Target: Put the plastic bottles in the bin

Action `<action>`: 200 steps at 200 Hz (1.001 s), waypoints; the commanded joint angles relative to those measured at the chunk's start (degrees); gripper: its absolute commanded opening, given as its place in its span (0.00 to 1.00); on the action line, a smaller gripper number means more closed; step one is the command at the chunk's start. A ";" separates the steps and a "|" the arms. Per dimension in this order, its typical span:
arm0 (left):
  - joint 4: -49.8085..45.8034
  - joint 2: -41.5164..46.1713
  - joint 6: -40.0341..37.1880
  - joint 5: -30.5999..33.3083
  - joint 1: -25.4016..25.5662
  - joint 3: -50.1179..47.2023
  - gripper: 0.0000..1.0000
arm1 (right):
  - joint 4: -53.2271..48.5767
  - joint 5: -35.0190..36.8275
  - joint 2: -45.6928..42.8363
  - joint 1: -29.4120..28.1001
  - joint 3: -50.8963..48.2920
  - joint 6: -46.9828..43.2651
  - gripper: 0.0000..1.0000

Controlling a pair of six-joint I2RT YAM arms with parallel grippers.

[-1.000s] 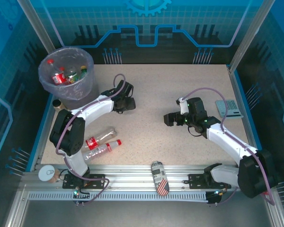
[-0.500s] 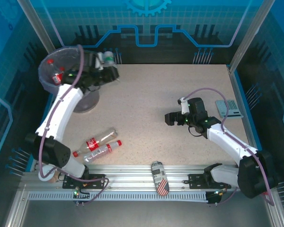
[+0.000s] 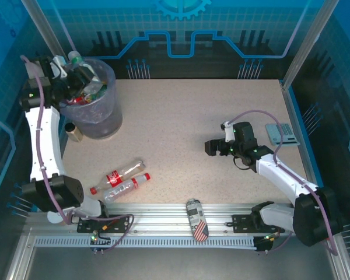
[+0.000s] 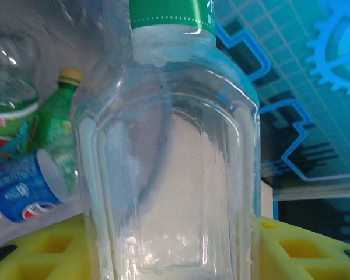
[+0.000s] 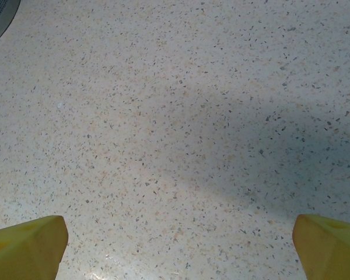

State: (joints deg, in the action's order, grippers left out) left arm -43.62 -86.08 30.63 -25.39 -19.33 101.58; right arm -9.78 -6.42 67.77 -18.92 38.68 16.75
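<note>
Where the near rail runs along the front edge, a dark flag-patterned can is seen lying on its side. Farther in, on the left of the speckled tabletop, a nearer bottle and a farther bottle, both red-labelled, are laid side by side, close together, well apart from the bin. On the right, the right gripper is held low over bare tabletop, its jaws spread wide with nothing between them. Beyond the two bottles, a small gold can is set just beside the foot of the grey, bag-lined bin at the far left corner. At the bin's far-left rim, the left gripper is raised, its jaws closed on a clear bottle with a green label, held above the opening. Behind it, inside the bin, a blue-labelled bottle and a green bottle with a yellow cap are seen.
</note>
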 commanded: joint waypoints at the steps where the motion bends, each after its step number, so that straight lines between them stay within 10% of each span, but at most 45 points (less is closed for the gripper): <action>1: -1.04 -3.70 1.56 -3.20 -1.44 3.48 0.00 | 0.80 -0.06 -1.21 1.03 -1.13 0.72 1.00; 126: -8.57 -15.60 -5.49 3.10 -1.81 8.45 0.00 | -1.14 0.97 0.62 1.47 1.11 -3.61 1.00; 200: -8.28 -15.61 -8.43 5.08 -0.88 5.21 0.58 | -1.64 0.62 1.58 1.53 2.25 -3.83 1.00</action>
State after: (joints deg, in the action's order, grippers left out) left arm -51.18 -101.54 24.56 -21.23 -20.51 107.42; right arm -10.44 -5.78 68.53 -18.20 38.48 13.87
